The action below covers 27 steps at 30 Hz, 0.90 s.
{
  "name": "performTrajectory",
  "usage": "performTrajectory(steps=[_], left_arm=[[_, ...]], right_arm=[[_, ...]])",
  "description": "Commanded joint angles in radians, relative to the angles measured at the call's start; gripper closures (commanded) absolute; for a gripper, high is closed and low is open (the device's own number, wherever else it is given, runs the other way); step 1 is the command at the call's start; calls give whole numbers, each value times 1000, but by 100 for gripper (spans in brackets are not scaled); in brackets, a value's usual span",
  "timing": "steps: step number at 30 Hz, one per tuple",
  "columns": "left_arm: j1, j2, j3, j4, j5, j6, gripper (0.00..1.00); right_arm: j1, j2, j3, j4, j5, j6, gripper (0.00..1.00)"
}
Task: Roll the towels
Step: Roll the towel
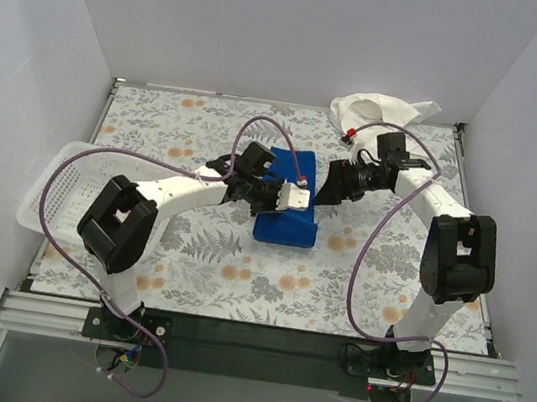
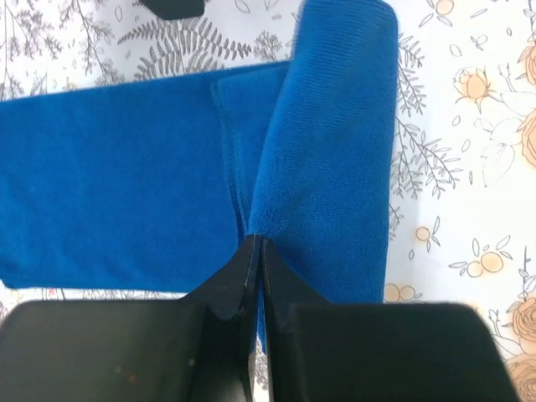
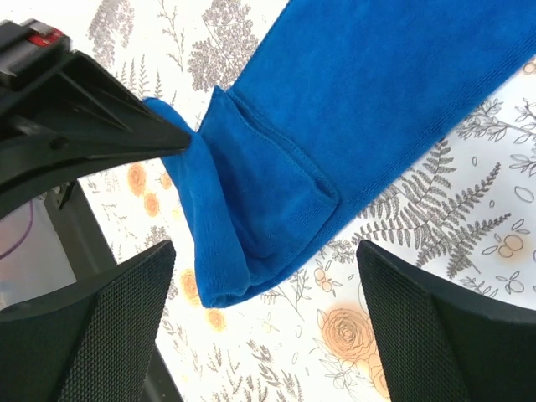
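The royal blue towel (image 1: 290, 227) lies mid-table, partly rolled: a flat stretch (image 2: 117, 184) with a thick fold (image 2: 335, 151) turned up beside it. My left gripper (image 2: 255, 244) is shut on the near end of that fold, its black fingertips pinching the cloth, and it also shows from above (image 1: 299, 202). My right gripper (image 3: 266, 251) hovers open just off the towel's (image 3: 377, 100) rolled corner, with nothing between its pads (image 3: 126, 310). From above, the right gripper (image 1: 331, 190) sits at the towel's right side. The white towel (image 1: 378, 111) lies crumpled at the back right.
A white perforated basket (image 1: 57, 192) stands at the table's left edge under the left arm. The floral tablecloth (image 1: 237, 277) covers the table, and white walls close in the back and sides. The left gripper's fingers (image 3: 126, 126) reach into the right wrist view's upper left.
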Motion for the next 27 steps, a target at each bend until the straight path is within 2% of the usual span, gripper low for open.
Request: performTrajectory(steps=[1, 10, 14, 21, 22, 23, 24, 26, 27], left_arm=[[49, 80, 87, 92, 29, -2, 100], [71, 172, 89, 164, -3, -5, 100], [80, 166, 74, 171, 2, -2, 100], [81, 162, 65, 166, -23, -14, 100], [81, 153, 66, 163, -24, -20, 99], [80, 145, 63, 158, -29, -25, 91], [83, 124, 60, 148, -26, -29, 87], [83, 91, 46, 129, -18, -25, 73], [83, 71, 34, 116, -8, -17, 70]], right_arm=[[-23, 20, 102, -52, -34, -36, 20], [-6, 121, 105, -43, -66, -7, 29], [12, 144, 86, -1, -55, 13, 31], [63, 207, 48, 49, 13, 46, 46], [79, 222, 43, 51, 27, 41, 49], [86, 230, 40, 59, 43, 39, 52], [95, 241, 37, 63, 65, 41, 55], [116, 247, 36, 71, 86, 33, 57], [123, 250, 40, 74, 90, 35, 57]])
